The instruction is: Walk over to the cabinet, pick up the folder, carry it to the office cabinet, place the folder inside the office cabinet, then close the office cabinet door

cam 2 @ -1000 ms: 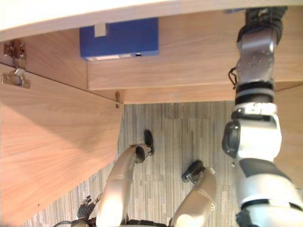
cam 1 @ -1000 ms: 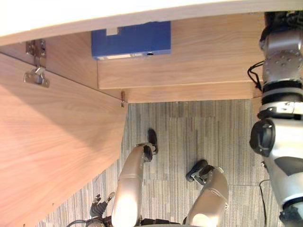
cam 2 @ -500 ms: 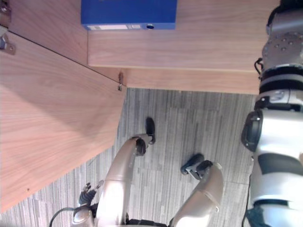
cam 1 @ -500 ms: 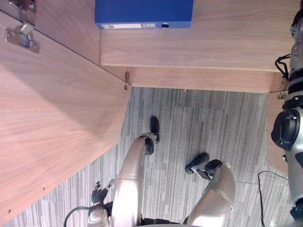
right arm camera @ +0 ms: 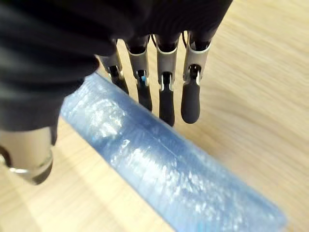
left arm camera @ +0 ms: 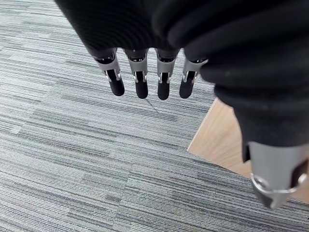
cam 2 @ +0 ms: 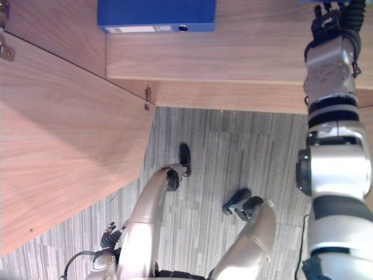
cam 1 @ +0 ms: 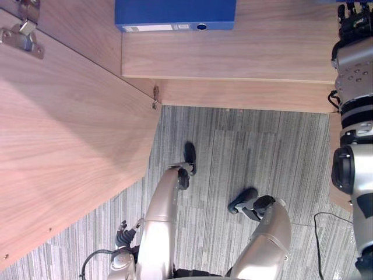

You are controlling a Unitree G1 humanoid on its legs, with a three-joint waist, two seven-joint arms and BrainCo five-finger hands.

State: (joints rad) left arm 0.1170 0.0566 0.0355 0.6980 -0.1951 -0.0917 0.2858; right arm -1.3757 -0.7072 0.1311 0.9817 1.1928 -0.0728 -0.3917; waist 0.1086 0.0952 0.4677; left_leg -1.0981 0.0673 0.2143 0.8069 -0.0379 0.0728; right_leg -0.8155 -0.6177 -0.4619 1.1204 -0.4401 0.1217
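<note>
At far left the cabinet door (cam 1: 64, 146) stands swung open, a flat panel of pale wood grain with a metal hinge (cam 1: 23, 38) at its upper corner. Our left hand (left arm camera: 163, 84) hangs low beside it over the striped grey carpet (left arm camera: 58, 145), fingers straight and relaxed, holding nothing. It is well apart from anything on the shelf.

Further right, a dark blue binder (cam 1: 175, 13) lies flat on the wooden shelf (cam 1: 262, 52). It is boxy and matte, with a white label strip and a round finger hole on its spine.

At far right our right hand (right arm camera: 166, 96) reaches over the same wood, fingers straight, thumb held apart and nothing in its grasp. Just beneath the fingertips lies a blue folder (right arm camera: 159, 164) of glossy, opaque plastic, long and narrow, flat on the shelf. Its long axis runs slantwise across the row of fingers. We cannot tell whether the tips touch it.

We judge this to be the task's folder, which makes the right hand by far the nearer. The smooth plastic looks likely to slide on the wood.
</note>
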